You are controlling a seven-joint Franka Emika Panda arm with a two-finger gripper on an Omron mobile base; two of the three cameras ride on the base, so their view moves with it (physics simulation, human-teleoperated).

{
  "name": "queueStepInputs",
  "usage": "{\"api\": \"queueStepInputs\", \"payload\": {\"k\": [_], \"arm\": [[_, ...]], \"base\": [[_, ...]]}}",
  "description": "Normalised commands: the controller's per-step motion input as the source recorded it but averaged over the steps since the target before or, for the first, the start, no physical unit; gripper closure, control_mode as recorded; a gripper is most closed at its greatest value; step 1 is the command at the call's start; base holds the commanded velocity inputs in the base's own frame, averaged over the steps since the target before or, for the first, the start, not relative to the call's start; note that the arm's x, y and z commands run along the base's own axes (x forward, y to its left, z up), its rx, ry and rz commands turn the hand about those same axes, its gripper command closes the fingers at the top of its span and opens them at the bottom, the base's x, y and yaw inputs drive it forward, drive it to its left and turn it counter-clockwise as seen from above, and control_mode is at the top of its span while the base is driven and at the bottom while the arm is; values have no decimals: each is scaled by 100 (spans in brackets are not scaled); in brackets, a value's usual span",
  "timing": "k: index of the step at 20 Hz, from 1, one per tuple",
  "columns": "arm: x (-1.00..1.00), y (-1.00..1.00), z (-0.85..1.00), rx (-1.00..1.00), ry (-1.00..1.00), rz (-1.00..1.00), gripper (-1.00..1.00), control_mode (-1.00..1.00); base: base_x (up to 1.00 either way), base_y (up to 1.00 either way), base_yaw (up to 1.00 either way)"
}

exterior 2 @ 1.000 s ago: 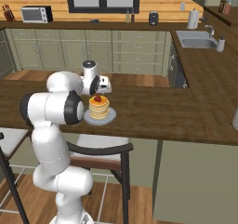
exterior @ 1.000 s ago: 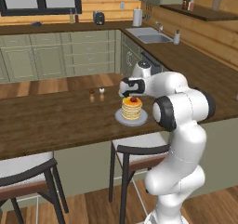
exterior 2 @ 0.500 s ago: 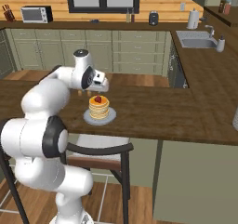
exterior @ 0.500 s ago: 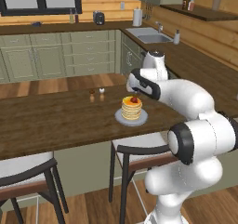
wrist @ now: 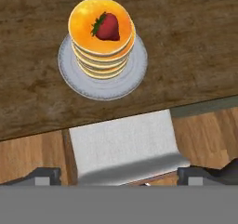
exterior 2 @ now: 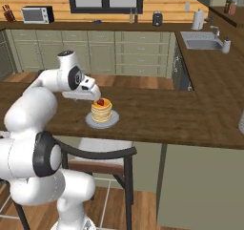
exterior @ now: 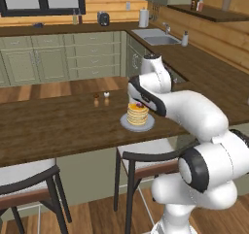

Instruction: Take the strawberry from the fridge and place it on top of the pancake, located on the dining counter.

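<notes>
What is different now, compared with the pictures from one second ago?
The gripper has lifted off the pancake and pulled back toward the robot's side of the dining counter, its jaws open and empty. The strawberry stays on top of the stack, and the plate has not shifted.

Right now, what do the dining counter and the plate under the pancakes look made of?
Dining counter: looks like dark-brown wood with a matte finish, going by its visible grain streaks. Plate: plain pale grey, smooth and slightly mottled, possibly ceramic or stoneware; the render leaves that open.
</notes>
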Motion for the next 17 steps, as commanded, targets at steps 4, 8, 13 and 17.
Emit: {"api": "queueStepInputs", "payload": {"k": [4, 8, 13, 17], "arm": [[-99, 51, -5, -19, 0, 23, -100, -100], [-89, 75, 23, -22, 11, 23, -100, -100], [-96, 28, 31, -10, 9, 8, -100, -100], [-100, 17, 0, -1, -3, 18, -100, -100]], "base": [[0, 0, 0], [0, 0, 0], [0, 0, 0], [0, 0, 0]]}}
